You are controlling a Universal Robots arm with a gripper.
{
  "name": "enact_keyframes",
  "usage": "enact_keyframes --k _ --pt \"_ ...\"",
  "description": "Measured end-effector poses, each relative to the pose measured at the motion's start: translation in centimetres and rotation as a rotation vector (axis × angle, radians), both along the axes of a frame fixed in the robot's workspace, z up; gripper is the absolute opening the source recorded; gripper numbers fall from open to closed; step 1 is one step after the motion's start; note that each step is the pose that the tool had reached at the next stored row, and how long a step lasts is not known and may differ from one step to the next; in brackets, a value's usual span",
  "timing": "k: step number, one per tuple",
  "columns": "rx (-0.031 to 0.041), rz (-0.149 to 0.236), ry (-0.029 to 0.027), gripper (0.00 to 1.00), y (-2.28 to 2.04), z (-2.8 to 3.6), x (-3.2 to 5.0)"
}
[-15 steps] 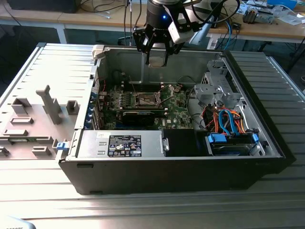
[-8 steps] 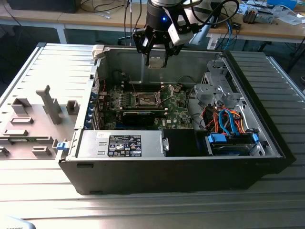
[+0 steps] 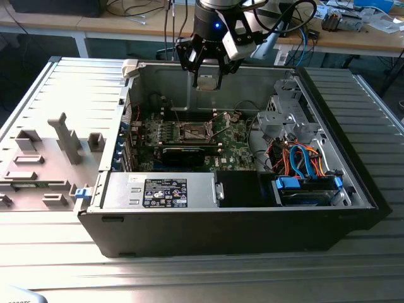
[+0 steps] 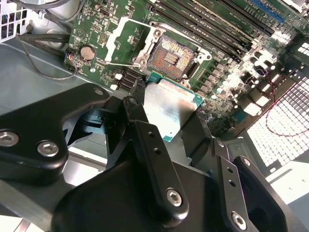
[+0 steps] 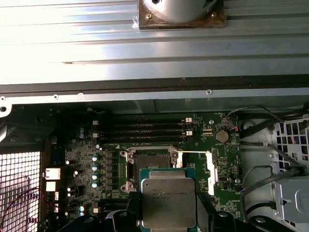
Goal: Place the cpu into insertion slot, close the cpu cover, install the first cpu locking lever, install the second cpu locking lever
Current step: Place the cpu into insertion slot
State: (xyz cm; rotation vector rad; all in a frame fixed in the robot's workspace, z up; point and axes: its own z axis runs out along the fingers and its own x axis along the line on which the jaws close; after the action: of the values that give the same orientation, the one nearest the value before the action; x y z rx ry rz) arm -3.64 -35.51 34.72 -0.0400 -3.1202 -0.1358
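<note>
My gripper point(image 3: 208, 81) hangs over the open computer case, shut on the cpu point(image 3: 208, 82), a thin silver square held by its edges. In both wrist views the cpu point(image 4: 169, 108) point(image 5: 168, 203) sits between black fingers point(image 4: 145, 140), well above the green board. The insertion slot point(image 4: 173, 57) point(image 5: 149, 162) point(image 3: 194, 131) lies bare below and slightly ahead of the chip, its dark recess showing. Beside the slot the cpu cover point(image 4: 120, 43) point(image 5: 211, 166) stands flipped open, and a thin lever point(image 5: 190, 152) sticks out along it.
Memory slots point(image 5: 140, 131) run along one side of the socket. A long black card point(image 3: 183, 154) crosses the board nearer the front. A drive cage with blue and orange cables point(image 3: 303, 161) fills the exterior view's right. The case walls point(image 3: 252, 72) surround the board.
</note>
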Motion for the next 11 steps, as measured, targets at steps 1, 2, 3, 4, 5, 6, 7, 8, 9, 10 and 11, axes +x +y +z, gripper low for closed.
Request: enact_keyframes --k 1,2,3,4,5,6,7,8,9,10,11 --pt "0.0 0.0 0.0 0.54 0.0 0.0 0.0" --pt "0.0 0.0 0.0 0.54 0.0 0.0 0.0" --pt "-0.0001 -0.001 0.0001 0.54 0.0 0.0 0.0" --pt "-0.0001 -0.004 0.0 0.54 0.0 0.0 0.0" --pt "-0.0001 -0.007 0.0 0.54 0.0 -0.01 0.0" --pt "-0.0001 -0.008 0.0 0.54 0.0 -0.01 0.0" --pt "-0.0002 -0.011 0.0 0.54 0.0 -0.01 0.0" --pt "-0.0002 -0.013 0.0 0.54 0.0 -0.01 0.0" --pt "-0.0002 -0.014 0.0 0.54 0.0 -0.01 0.0" --pt "-0.0002 -0.015 0.0 0.54 0.0 -0.01 0.0" --pt "-0.0002 -0.015 0.0 0.54 0.0 -0.01 0.0"
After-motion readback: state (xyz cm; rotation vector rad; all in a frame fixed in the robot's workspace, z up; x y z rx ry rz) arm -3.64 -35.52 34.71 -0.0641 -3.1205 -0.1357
